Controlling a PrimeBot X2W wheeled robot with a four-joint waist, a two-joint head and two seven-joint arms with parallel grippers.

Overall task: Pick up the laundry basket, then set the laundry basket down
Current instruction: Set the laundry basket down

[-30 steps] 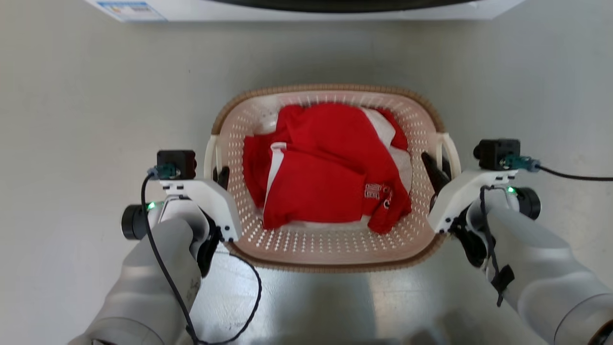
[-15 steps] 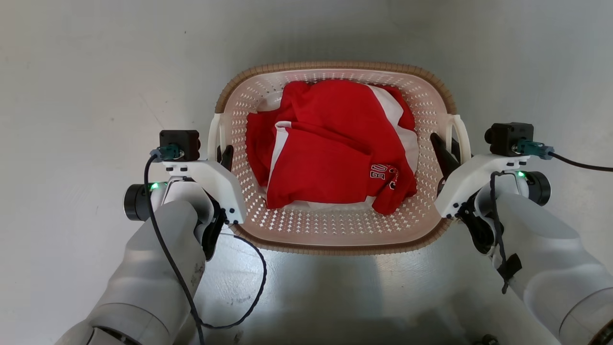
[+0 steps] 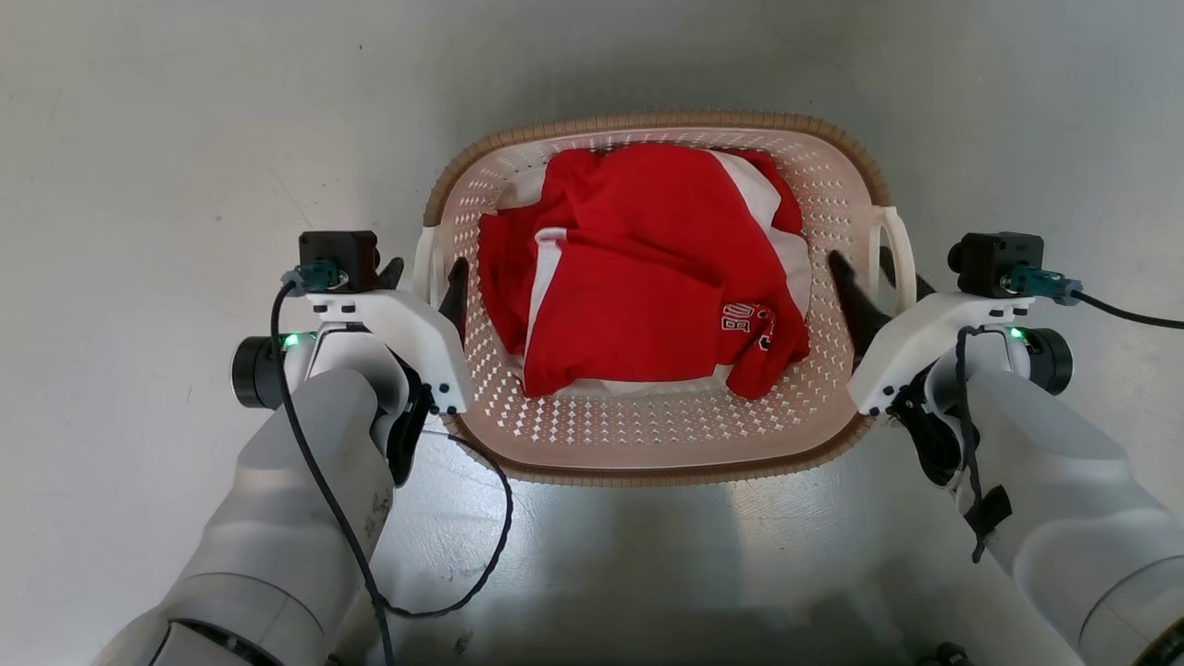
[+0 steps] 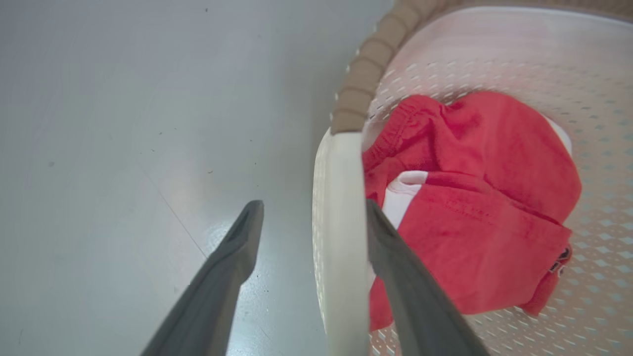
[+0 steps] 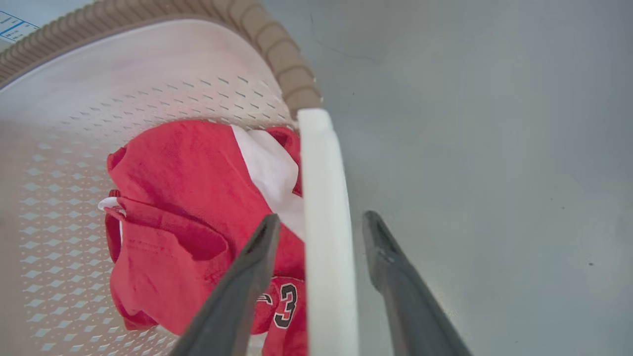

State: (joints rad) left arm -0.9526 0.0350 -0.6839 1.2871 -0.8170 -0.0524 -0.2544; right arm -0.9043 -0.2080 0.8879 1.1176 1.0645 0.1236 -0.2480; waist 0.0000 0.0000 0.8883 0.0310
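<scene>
The laundry basket sits on the grey floor, cream and perforated with a brown woven rim, holding a red and white garment. My left gripper is open astride the basket's left loop handle. In the left wrist view the left gripper has the handle against the inner finger, with a gap to the outer one. My right gripper is open astride the right handle. In the right wrist view the right gripper has that handle between its fingers, with small gaps on both sides.
Bare grey floor surrounds the basket on all sides. A black cable loops from my left forearm over the floor in front of the basket. A blue-and-white label shows beyond the basket's far rim.
The head camera has tipped, so the white appliance has left the top edge. My left gripper's fingers have spread apart off the handle. The right fingers also stand wider around theirs.
</scene>
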